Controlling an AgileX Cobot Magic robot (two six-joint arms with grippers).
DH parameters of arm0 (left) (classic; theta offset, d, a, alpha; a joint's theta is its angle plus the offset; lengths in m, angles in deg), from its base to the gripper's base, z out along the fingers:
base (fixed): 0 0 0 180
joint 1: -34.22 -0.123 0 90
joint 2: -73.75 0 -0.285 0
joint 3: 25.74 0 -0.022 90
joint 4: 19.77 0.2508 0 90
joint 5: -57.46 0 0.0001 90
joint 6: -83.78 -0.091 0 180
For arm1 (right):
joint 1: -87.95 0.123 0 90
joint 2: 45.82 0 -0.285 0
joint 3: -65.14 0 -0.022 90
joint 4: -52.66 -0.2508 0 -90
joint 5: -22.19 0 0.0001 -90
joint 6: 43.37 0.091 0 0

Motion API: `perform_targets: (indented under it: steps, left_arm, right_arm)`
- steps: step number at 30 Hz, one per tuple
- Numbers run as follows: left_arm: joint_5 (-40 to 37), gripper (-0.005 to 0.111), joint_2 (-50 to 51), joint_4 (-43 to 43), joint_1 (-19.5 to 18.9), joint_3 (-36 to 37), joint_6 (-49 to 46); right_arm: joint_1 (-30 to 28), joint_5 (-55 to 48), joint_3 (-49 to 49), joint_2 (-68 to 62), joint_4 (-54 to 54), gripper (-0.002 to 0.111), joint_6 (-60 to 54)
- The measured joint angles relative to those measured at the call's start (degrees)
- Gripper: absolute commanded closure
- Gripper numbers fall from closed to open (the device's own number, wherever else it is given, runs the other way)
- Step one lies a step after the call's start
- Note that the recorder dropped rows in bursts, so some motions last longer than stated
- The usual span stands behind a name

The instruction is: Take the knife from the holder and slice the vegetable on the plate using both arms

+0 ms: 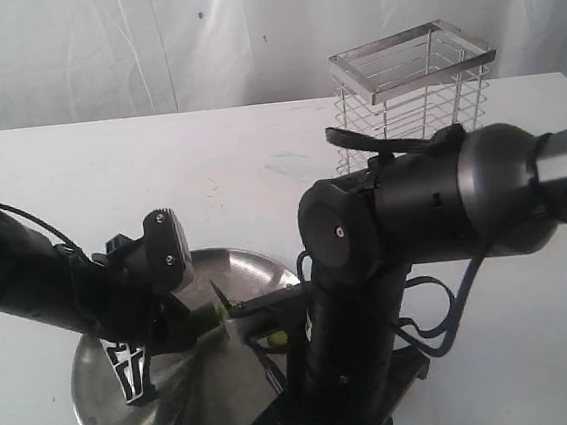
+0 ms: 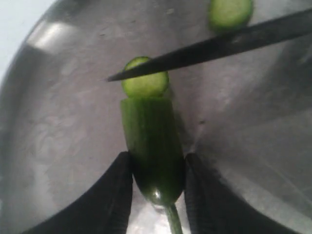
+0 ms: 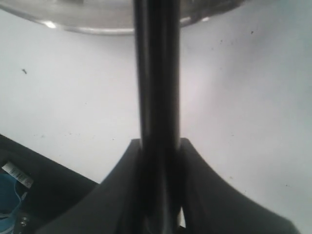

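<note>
Two-handed at the plate (image 1: 112, 410): pinched the vegetable (image 2: 151, 141) near its stem end in the left hand (image 2: 157, 165), clamped the knife (image 2: 219, 46) by its handle in the right hand (image 3: 160, 151), held the blade across a cut slice (image 2: 145, 84) touching the vegetable's cut end. Saw the holder (image 1: 412, 85) upright farther back on the surface (image 1: 110, 179).

Dark green vegetable (image 2: 152, 151) — pale green cut face, black knife (image 2: 219, 46), dull silver plate (image 2: 63, 146), black fingers (image 2: 111, 195)

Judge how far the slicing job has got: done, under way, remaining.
Done: the knife is out of the holder, in the right gripper; one slice lies on the plate. Under way: left gripper holds the vegetable, blade at a second slice. Left: the remaining length.
</note>
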Motion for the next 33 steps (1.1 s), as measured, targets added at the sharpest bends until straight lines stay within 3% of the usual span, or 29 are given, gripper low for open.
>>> perform_targets:
  steps: [6, 9, 12, 14, 17, 21, 22, 23, 25, 28, 33]
  left_arm:
    - [-5.69, 0.107, 2.67, 0.50, -0.08, -0.75, -2.14]
    - [-5.85, 0.098, 2.92, 0.50, -0.08, -0.97, -2.27]
    - [-6.07, 0.063, 3.03, 0.50, -0.15, -1.09, -2.27]
    - [-6.31, 0.047, 3.11, 0.50, -0.23, -1.09, -1.40]
    - [-5.44, 0.039, 3.26, 0.39, -0.37, -1.09, 2.63]
    - [-5.46, 0.041, -1.46, 0.50, -0.45, -1.09, 5.04]
    - [-4.48, 0.047, -3.78, 0.62, -0.45, -1.09, 5.17]
    - [-3.08, 0.070, -4.94, 0.62, -0.45, -1.09, 5.29]
    - [2.85, 0.105, -7.19, -0.98, -0.45, -1.09, 7.62]
    - [10.05, 0.107, -7.58, -3.94, -0.56, -1.09, 12.65]
    - [6.91, 0.107, -5.82, -5.08, -0.52, -2.94, 16.50]
  right_arm:
    - [-0.58, 1.30, 0.00, 1.85, 0.70, 0.108, 0.11]
    - [-0.82, 1.42, 0.55, 1.85, 1.21, 0.108, 0.11]
    - [-0.96, 1.42, 2.58, 1.85, 1.21, 0.108, 0.11]
    - [-0.96, 1.34, 3.90, 1.85, 1.10, 0.108, 0.11]
    - [-0.96, 1.35, 4.37, 1.85, 1.00, 0.108, 1.53]
    - [-0.96, 2.33, 4.37, 1.85, 1.00, 0.108, 2.77]
    - [-0.96, 2.60, 4.46, 1.34, 1.00, 0.108, 2.92]
    - [-0.96, 2.83, 4.46, 0.87, 1.00, 0.108, 2.92]
    - [-0.96, 2.07, 4.97, -1.23, 1.00, 0.108, 3.13]
    - [-0.96, 1.73, 6.36, -3.51, 0.88, 0.108, 3.12]
    - [-0.96, 1.26, 6.93, -3.78, -0.04, 0.108, 3.12]
